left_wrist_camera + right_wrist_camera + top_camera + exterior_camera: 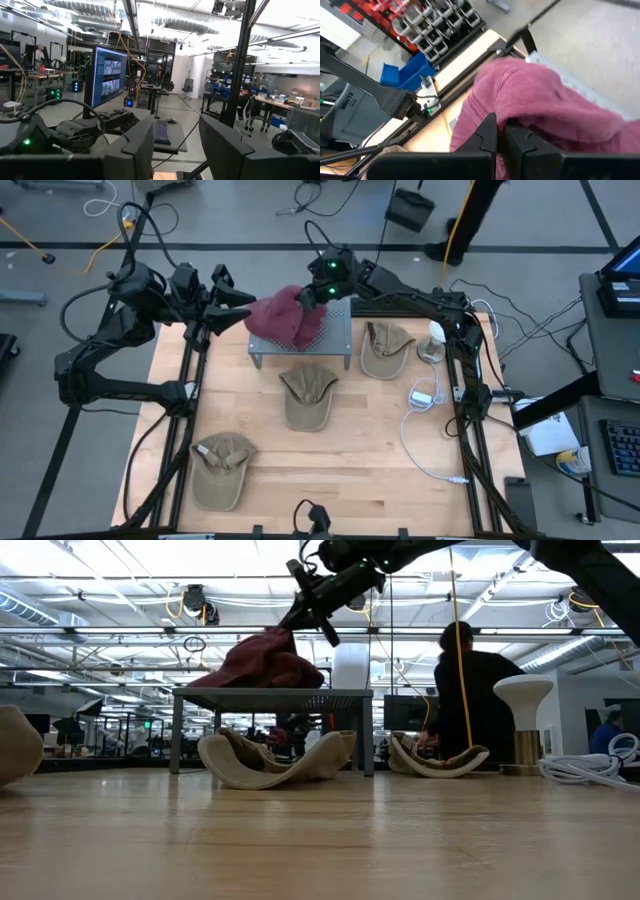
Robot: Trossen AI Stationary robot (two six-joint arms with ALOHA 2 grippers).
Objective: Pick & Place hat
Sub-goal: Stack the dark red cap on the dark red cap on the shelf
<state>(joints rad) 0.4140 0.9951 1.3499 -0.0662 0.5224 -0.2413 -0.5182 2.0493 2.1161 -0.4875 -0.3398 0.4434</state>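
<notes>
A maroon fleece hat (285, 320) lies bunched on a small grey wire rack (340, 340) at the table's far middle. In the low view the hat (262, 662) rises to a peak at its right. My right gripper (300, 612) is shut on that peak, reaching in from the far right. My left gripper (238, 308) hovers raised just left of the rack, open with nothing between its fingers (135, 147). Three tan caps lie on the table: one (307, 395) in front of the rack, one (385, 348) to its right, one (220, 470) at the near left. My right gripper pinches a fold of the maroon hat's fabric (492, 107) between its two fingers, at the hat's upper far-right part. The fingers slant down from the far right. The hat's fabric is drawn up to the fingers while its lower bulk (250, 675) rests on the rack's top.
A white cable (425, 430) and a small white lamp-like object (435, 340) lie at the table's right. Bare wood spreads across the table's near middle and near right. A person stands beyond the table's far edge in the low view (475, 700).
</notes>
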